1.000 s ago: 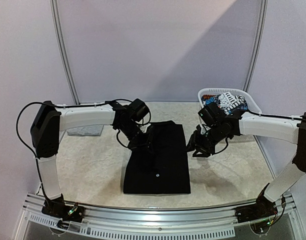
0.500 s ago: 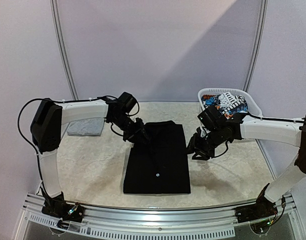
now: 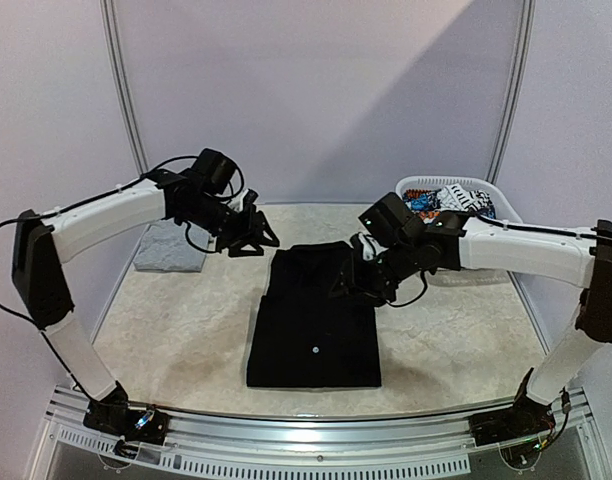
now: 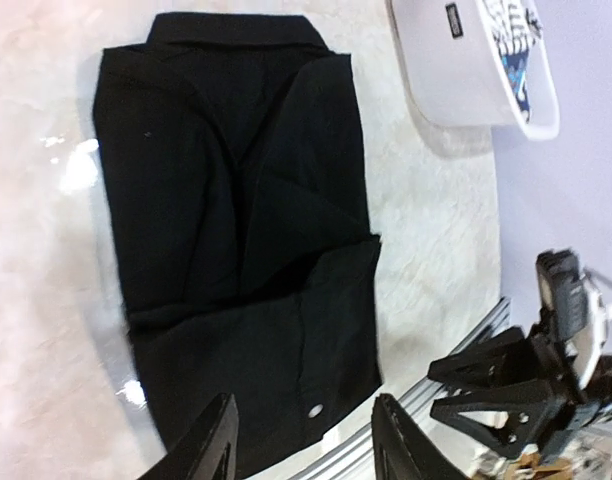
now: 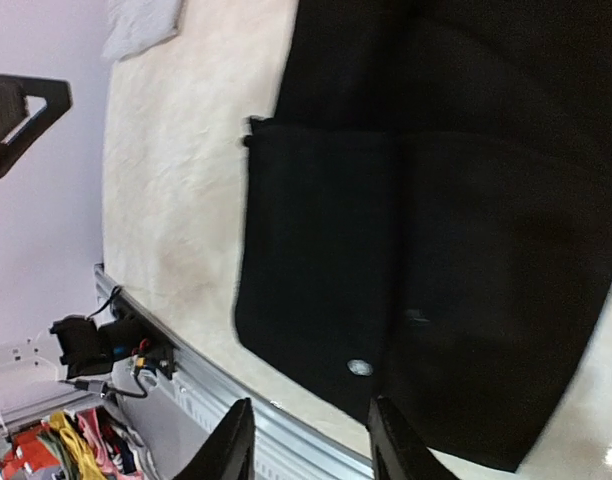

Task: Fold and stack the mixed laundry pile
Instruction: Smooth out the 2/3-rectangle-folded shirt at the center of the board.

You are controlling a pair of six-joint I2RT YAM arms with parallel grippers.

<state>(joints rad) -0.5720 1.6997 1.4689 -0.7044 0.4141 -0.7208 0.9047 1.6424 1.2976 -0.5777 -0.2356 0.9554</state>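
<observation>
Worktop (image 3: 186,330), beige marbled, carrying:
- Large black long-sleeved garment (image 3: 314,325), folded into a flat rectangle, centre, reaching close to the near edge.
- Light grey folded cloth (image 3: 171,248), left edge, well apart from the black garment.
- White plastic laundry basket (image 3: 418,183), far right corner, holding a white-black-blue-orange printed piece (image 3: 458,201).
- Left gripper (image 3: 254,240): raised, beyond the black garment's far left corner, claw apart, nothing in it.
- Right gripper (image 3: 351,285): over the black garment's far right part, claw apart, nothing between the fingers.
</observation>
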